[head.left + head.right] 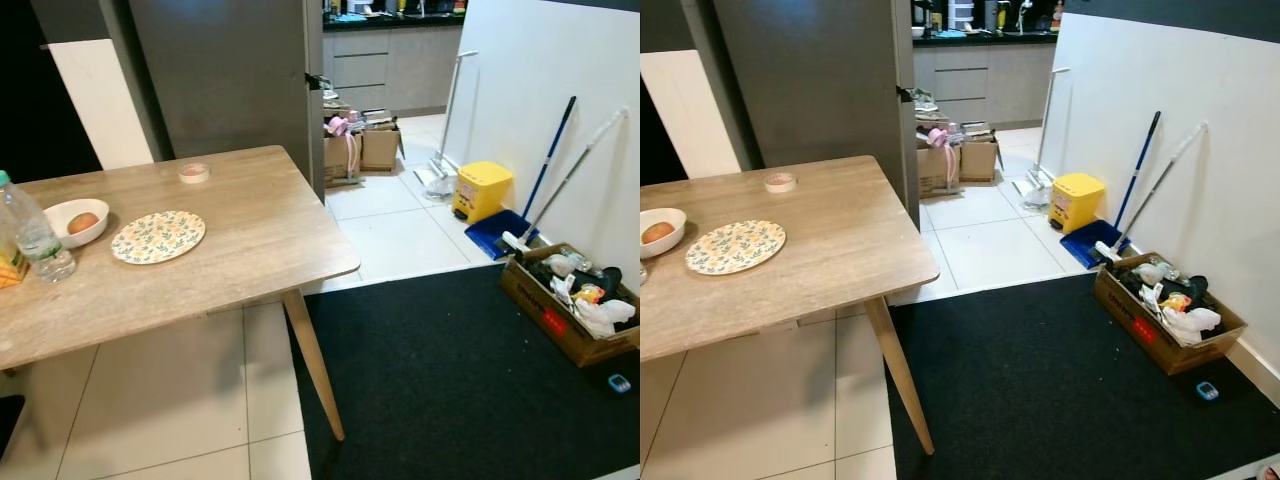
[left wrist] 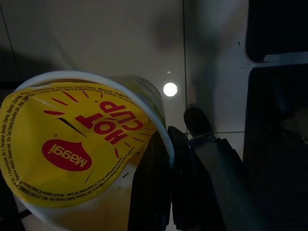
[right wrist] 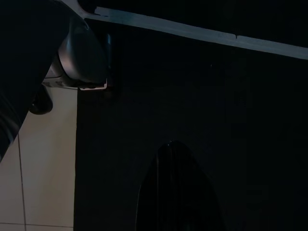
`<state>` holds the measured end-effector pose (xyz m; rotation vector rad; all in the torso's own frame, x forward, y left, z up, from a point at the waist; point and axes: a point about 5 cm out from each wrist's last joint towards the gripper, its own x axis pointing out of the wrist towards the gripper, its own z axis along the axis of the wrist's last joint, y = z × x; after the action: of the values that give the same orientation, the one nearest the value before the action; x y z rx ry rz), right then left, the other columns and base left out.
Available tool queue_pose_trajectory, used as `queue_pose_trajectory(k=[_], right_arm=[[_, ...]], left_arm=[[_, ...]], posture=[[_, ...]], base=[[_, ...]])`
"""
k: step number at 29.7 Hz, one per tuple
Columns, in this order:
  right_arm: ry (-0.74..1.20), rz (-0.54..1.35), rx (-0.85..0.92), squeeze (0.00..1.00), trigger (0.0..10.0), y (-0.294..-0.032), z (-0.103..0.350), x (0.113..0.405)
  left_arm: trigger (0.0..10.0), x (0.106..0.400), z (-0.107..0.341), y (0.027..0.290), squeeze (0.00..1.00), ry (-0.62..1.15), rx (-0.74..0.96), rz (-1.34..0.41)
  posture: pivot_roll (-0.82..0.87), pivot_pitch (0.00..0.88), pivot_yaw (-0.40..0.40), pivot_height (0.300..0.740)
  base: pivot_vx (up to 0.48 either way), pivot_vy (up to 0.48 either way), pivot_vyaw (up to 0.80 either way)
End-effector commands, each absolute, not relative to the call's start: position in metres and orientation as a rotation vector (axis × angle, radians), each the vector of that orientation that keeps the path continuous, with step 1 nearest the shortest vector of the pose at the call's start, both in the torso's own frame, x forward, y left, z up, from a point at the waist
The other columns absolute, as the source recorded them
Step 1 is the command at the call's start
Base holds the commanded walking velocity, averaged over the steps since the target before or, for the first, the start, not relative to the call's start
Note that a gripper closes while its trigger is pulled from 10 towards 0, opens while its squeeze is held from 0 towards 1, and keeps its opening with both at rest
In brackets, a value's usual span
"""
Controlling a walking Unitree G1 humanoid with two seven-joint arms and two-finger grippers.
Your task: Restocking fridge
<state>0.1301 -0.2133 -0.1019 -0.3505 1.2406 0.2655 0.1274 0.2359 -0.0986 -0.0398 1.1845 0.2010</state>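
I have one noodle cup point(image 2: 72, 149) in my left hand point(image 2: 166, 187). My black fingers point(image 2: 185, 178) are closed tight on its side. Its lid is yellow with a red mark and the words "HOT CUP". The cup hangs low over the pale floor tiles point(image 2: 96, 38), in the shade.

My right hand point(image 3: 175, 192) hangs over the black rug point(image 3: 192, 96). It is too dark there, so I cannot tell if it is open or closed.

In front of me is one wooden desk point(image 1: 250, 230). On it are one flowery plate point(image 1: 158, 236), one white bowl point(image 1: 60, 215) with one round brown thing point(image 1: 83, 222) in it, one water bottle point(image 1: 32, 232) and one small round dish point(image 1: 194, 172). The bowl is just beside the plate, and the bottle stands near the bowl. The small dish sits apart, close to the far edge.

Behind the desk stands one tall grey fridge point(image 1: 230, 80). Past it are brown cardboard boxes point(image 1: 362, 148) on the floor.

By the white wall point(image 1: 540, 90) are one yellow bin point(image 1: 481, 190), one blue dustpan point(image 1: 497, 232) and two long sticks point(image 1: 560, 180) that lean on the wall. One more box point(image 1: 570, 300) full of bits and pieces sits on the edge of the rug, with one little blue thing point(image 1: 619, 383) near it.
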Motion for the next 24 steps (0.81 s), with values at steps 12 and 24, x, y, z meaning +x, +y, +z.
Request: queue_pose_trajectory(k=[12, 24], right_arm=[[1.250, 0.250, -0.333, 0.00, 10.0, -0.220, -0.101, 0.129], [1.237, 0.252, -0.329, 0.00, 10.0, -0.221, -0.100, 0.130]], left_arm=[[10.0, 0.119, -0.101, 0.235, 0.00, 1.211, -0.040, 0.203], [10.0, 0.117, -0.102, 0.237, 0.00, 1.214, -0.044, 0.208]], posture=[[-0.09, 0.000, 0.022, 0.740], [-0.09, 0.000, 0.022, 0.740]], base=[[0.000, 0.000, -0.79], [0.000, 0.000, -0.39]])
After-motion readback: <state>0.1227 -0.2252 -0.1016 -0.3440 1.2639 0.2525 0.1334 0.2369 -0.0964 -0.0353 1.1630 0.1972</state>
